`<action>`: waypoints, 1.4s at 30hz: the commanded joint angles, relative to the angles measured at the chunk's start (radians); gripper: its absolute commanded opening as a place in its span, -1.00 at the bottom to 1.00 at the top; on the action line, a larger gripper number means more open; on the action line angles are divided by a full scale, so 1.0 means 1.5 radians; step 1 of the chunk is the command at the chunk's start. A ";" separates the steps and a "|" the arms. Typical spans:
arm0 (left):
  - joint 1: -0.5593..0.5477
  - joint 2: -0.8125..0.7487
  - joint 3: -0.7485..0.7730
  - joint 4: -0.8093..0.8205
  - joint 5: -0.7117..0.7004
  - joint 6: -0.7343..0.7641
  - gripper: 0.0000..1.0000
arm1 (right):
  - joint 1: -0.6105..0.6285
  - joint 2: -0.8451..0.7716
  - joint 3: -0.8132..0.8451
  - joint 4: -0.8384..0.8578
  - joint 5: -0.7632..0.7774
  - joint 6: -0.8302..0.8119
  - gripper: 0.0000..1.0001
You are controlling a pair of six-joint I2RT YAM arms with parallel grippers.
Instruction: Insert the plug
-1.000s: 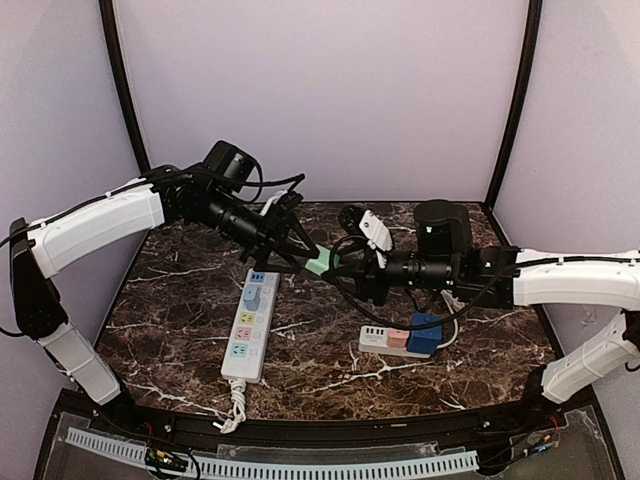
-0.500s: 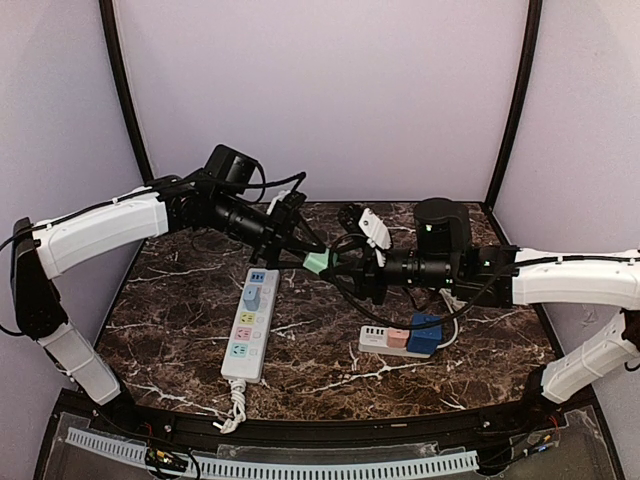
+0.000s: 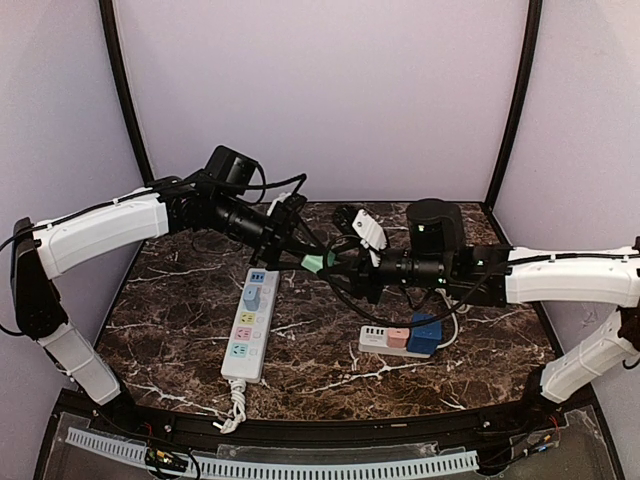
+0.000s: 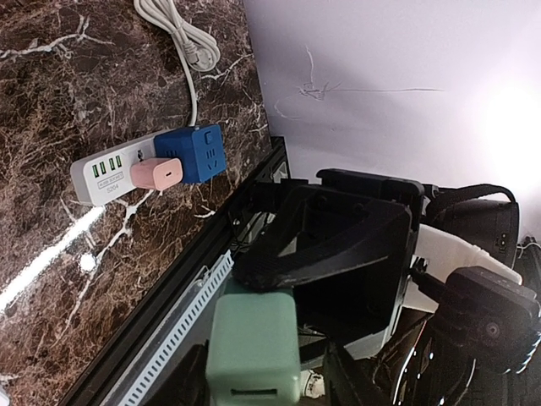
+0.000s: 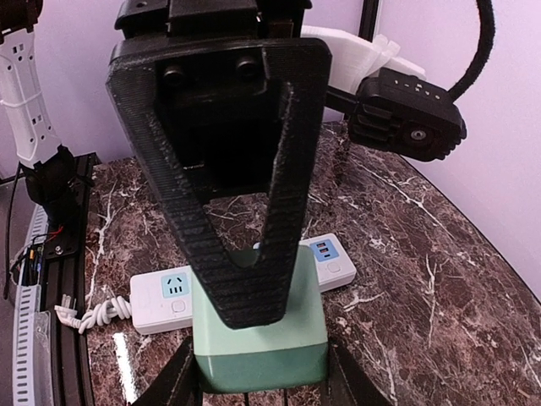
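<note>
Over the worktop, the right tool has stayed close to the left tool since a second ago. It stays clamped on the green plug, in the air near the far end of the white power strip. The left tool has narrowed around the plug; whether it grips, I cannot tell.

We see a green plug low in frame, the right gripper meeting its top. Beyond, a white power strip carrying a blue cube adapter and a pink charger lies on the marble tabletop.
</note>
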 commanded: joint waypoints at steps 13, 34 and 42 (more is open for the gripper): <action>-0.004 -0.002 0.000 -0.014 0.025 0.014 -0.81 | -0.001 0.018 0.019 0.040 0.003 -0.013 -1.00; -0.002 0.018 0.026 -0.047 -0.014 0.039 -0.98 | -0.001 -0.056 -0.061 0.013 0.082 0.022 0.96; 0.002 0.016 0.037 -0.101 -0.046 0.064 -0.98 | -0.001 -0.108 -0.103 -0.015 0.091 0.047 0.97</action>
